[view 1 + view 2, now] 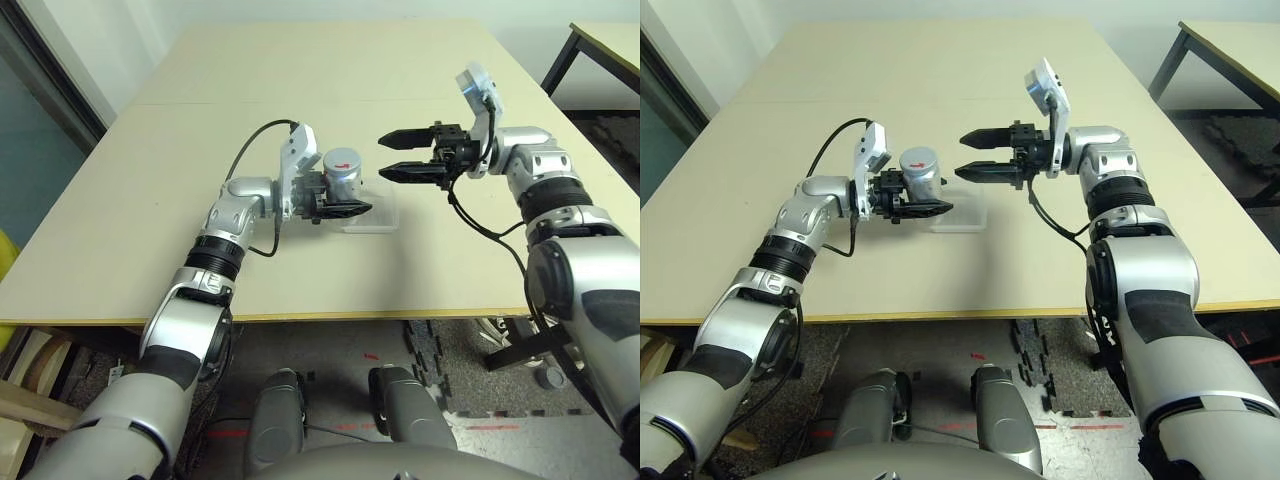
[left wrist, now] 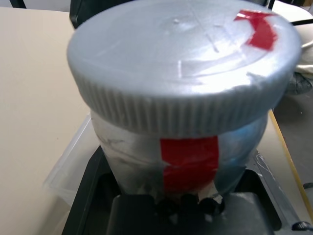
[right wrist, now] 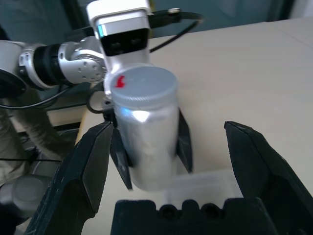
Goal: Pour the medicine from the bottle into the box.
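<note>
Left tool (image 1: 345,208) clamped on the bottle (image 1: 341,176), fingers round its lower body, bottle upright and held just above the near-left edge of the box (image 1: 378,213), which lies flat on the tabletop (image 1: 200,110). Cap (image 2: 183,63) is on, ribbed rim, red mark on top; so no pour possible yet. Right tool (image 1: 398,155) spread wide, empty, level w/ the cap and just beside it on the robot's right, fingers pointing at it. Medicine not visible; presumably inside. Judgement: bottle looks light, rigid plastic w/ smooth silver skin, prob. slippery, so body grip needs firm squeeze while cap is twisted. Best hold for right tool is the ribbed cap rim, which gives purchase. Box is thin clear plastic, v. light, apt to slide if knocked.
</note>
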